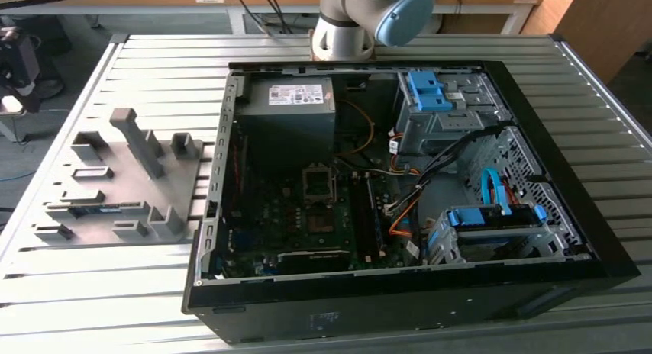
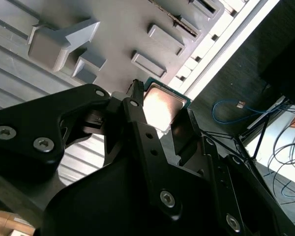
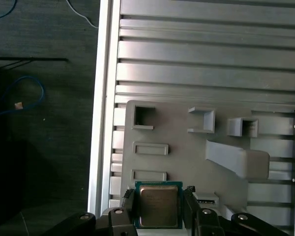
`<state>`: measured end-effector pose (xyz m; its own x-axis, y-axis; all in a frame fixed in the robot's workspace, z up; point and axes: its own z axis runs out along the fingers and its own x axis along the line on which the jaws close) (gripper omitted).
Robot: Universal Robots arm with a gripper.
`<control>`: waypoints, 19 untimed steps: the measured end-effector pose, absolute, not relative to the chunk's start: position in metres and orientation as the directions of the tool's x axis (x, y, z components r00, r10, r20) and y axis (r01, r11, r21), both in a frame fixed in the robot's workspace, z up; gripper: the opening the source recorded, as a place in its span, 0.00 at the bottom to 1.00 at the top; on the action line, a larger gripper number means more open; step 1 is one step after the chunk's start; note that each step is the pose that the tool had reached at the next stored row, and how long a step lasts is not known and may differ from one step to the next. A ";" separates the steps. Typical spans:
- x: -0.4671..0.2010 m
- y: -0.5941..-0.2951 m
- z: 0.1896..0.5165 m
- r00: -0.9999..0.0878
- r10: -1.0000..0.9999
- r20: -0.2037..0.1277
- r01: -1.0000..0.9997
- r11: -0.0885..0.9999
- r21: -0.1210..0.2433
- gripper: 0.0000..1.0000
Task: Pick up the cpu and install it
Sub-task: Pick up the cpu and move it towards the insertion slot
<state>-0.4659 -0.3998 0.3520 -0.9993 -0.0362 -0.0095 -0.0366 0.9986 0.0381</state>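
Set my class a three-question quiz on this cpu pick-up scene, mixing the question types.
1. True or false: the cpu sits between the gripper's fingers.
2. The grey fixture tray rests on: A the slatted table; B a wooden shelf; C the floor.
3. Fill in: the open computer case lies to the exterior view's ____ of the tray.
Key: 1 true; 2 A; 3 right.

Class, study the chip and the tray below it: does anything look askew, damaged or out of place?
Nothing stands out. The cpu sits square between the fingers, its metal top unmarked, and the grey tray beneath looks intact.
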 end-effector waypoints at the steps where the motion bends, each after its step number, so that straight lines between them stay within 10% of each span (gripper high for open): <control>1: -0.466 -0.400 0.354 -0.999 -0.036 -0.009 -0.037 0.999 0.038 0.47; 19: -0.466 -0.400 0.382 -0.999 -0.036 -0.009 -0.037 0.999 0.038 0.47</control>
<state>-0.4659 -0.3998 0.3816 -0.9993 -0.0362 -0.0094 -0.0365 0.9986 0.0380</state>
